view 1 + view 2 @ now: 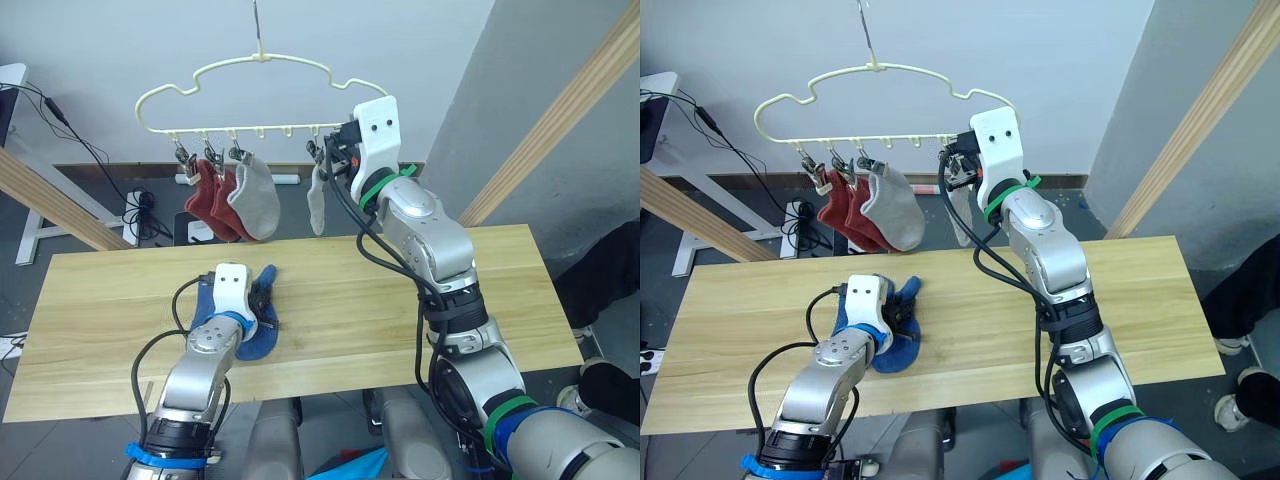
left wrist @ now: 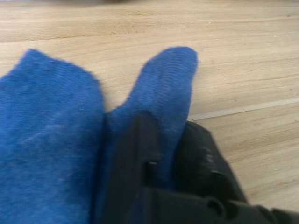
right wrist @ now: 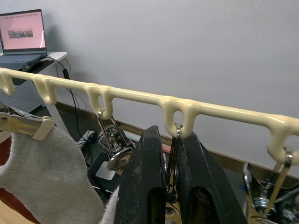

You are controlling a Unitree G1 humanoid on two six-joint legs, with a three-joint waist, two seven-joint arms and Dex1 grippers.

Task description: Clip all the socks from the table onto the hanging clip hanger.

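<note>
Right gripper [image 1: 330, 160] is up at the clip hanger [image 1: 262, 62], upper middle of the head view, with its two black fingers [image 3: 149, 186] pinched closed on one of the small metal clips [image 3: 172, 154] hanging from the pale bar. A light grey sock [image 1: 317, 200] dangles from the next clip to the left, so I judge I am holding this empty one open for the blue sock.

Further left on the bar hang two rust red socks [image 1: 205, 200] and another grey sock [image 1: 257, 200], all clipped at their cuffs.

Left gripper [image 1: 262, 300] is low on the table [image 1: 400, 300], left of centre. In its wrist view the fingers [image 2: 135, 163] are closed over a fold of a blue sock [image 2: 163, 93], with a second lobe of blue fabric [image 2: 46, 140] lying beside it. I cannot tell whether that lobe is the other blue sock or the same one folded.

To do this step well, I want the right gripper to ease off slowly and straight once the blue sock is in place, so the clip shuts on the sock's edge and not on a finger. The hanger swings freely from its hook [image 1: 256, 25], so any sideways tug would set it rocking. I would hold the left arm quiet until the hanger settles, then lift the blue sock by one layer only.
</note>
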